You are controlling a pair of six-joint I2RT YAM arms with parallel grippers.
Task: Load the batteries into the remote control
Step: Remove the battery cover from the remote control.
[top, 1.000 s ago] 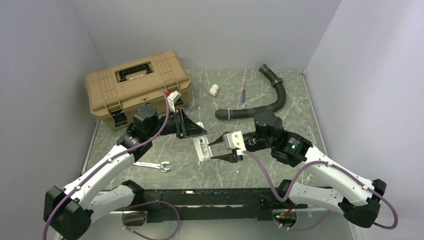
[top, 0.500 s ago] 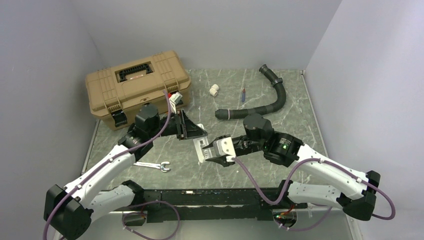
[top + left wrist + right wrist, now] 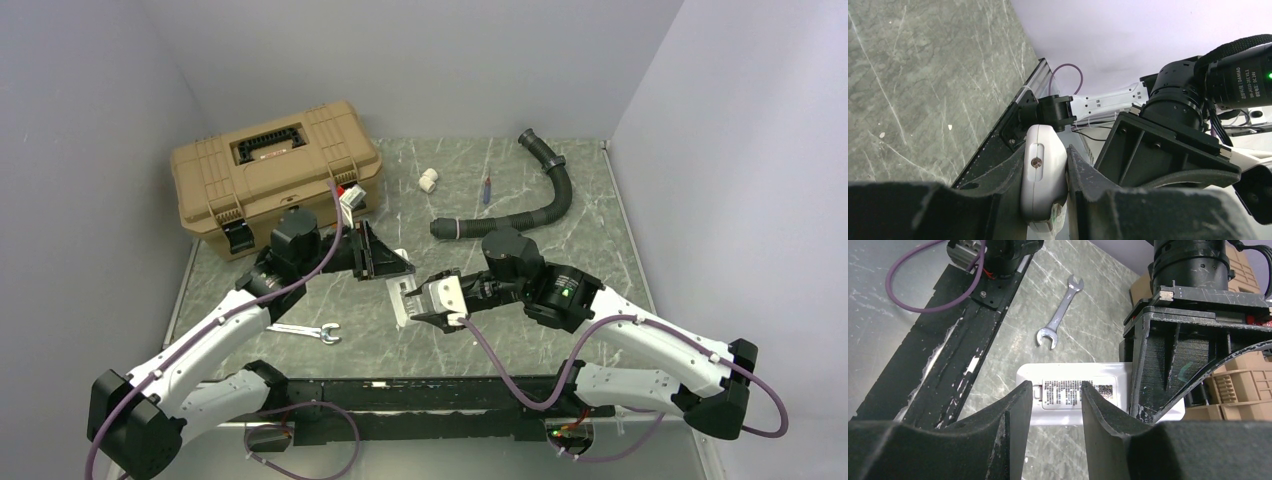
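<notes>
The one container is a tan toolbox (image 3: 270, 165) at 10 o'clock on the marble table (image 3: 590, 240). Its lid is down and both front latches look closed, so its contents cannot be seen.

There is one of each loose thing:
- a white pipe fitting (image 3: 428, 180) at 12 o'clock
- a thin red-and-blue stick (image 3: 486, 188) just right of the fitting
- a black corrugated hose (image 3: 562, 190) curving from 1 o'clock in toward the middle
- a silver open-ended wrench (image 3: 305, 331) at 8 o'clock, near the left arm

The one remote control (image 3: 1060, 397) is held off the table near the centre, between the two arms. The left gripper (image 3: 1045, 165) is clamped tight on one end of it, with a finger pressed against each broad face. The right gripper (image 3: 1057, 386) has its jaws about half spread. Its fingertips straddle the printed label on the remote's plain side. Whether they touch the plastic cannot be told, and nothing is pinched between them.
</notes>
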